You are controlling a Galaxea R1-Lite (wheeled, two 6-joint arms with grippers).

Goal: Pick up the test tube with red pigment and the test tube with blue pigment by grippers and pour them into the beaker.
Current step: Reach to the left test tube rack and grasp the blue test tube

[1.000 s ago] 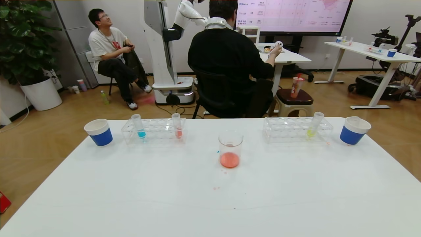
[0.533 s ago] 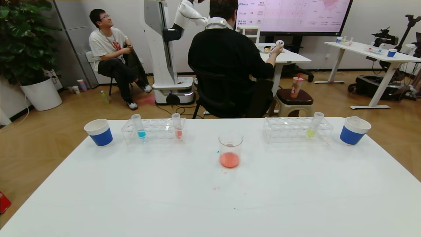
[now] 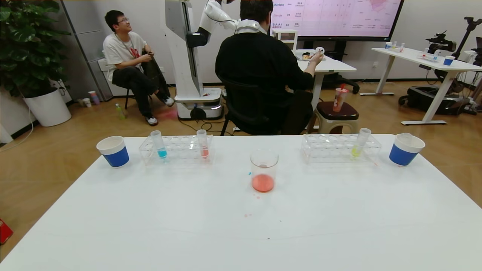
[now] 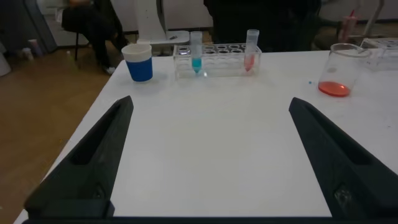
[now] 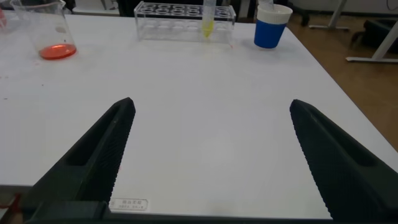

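Blue tube point(image 3: 161, 144) and red tube point(image 3: 203, 143) stand upright in the left rack point(image 3: 176, 149); the beaker point(image 3: 263, 170), mid-table, holds a little red liquid. Only wrist views show the left gripper point(image 4: 210, 158) and right gripper point(image 5: 211, 155), both spread wide, holding nothing, over bare table point(image 3: 241, 226). Blue cups point(image 3: 113, 151) flank the racks; a yellow-green tube point(image 3: 359, 142) sits in the right rack.

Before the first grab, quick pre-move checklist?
1. Blue tube upright in left rack: ok.
2. Red tube upright in same rack: ok.
3. Beaker standing, mouth unobstructed: ok.
4. Beaker empty: not ok, red liquid already inside.
5. Left pincer open, holding nothing: ok.
6. Right pincer open, holding nothing: ok.
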